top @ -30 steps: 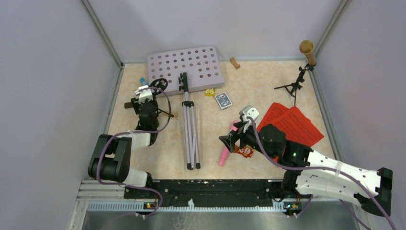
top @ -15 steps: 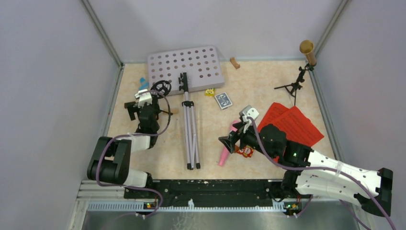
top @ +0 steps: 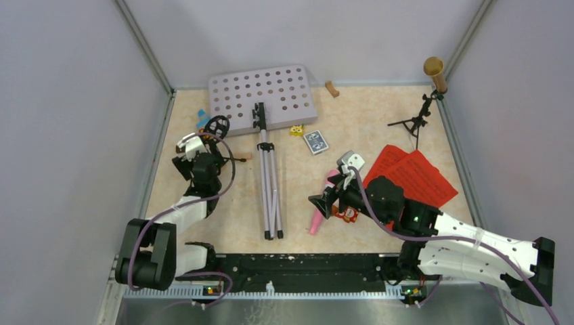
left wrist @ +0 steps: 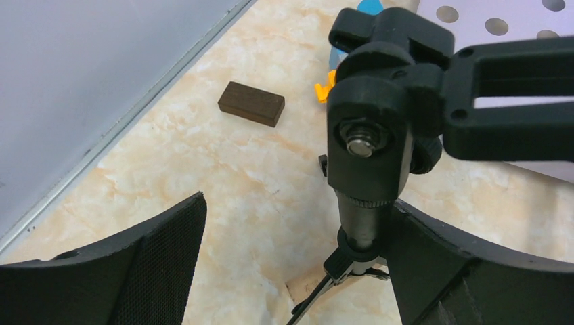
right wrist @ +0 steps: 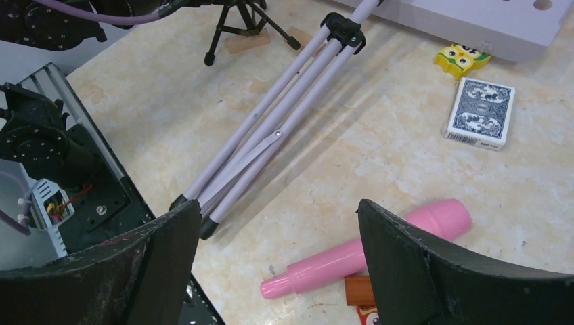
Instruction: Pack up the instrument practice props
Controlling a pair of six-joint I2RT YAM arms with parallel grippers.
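1. Grey perforated tray [top: 262, 91] lies flat at the far end of the bench [top: 369, 108]. Its silver tripod pole [top: 269, 183] is folded and runs from the tray's near edge toward the arm bases.
2. On the right side of the bench, the red sheet-music pages [top: 414, 177] lie spread out, just beyond the right arm.
3. In the far right corner, the gold microphone [top: 434, 71] sits on top of a standing black mic tripod [top: 414, 123].
4. On the left side, a second black mic tripod [left wrist: 369, 156] stands upright near the tray's near left corner, directly ahead of the left pincer [left wrist: 298, 220]. That pincer is spread wide and holds nothing. The tripod stem stands close to the finger on the right of the wrist view; contact cannot be told.
5. At mid-bench, the pink microphone [right wrist: 369, 250] lies on its side between the pole and the red pages. The right pincer [right wrist: 279, 210] hovers above it, jaws wide, gripping nothing.
6. Other items noted:
   - blue card deck [right wrist: 480, 114], between the tray and the pink microphone
   - yellow owl toy [right wrist: 462, 59], at the tray's near edge
   - dark wooden block [left wrist: 251, 103], near the left wall
   - small red toy [top: 348, 214], just beside the pink microphone
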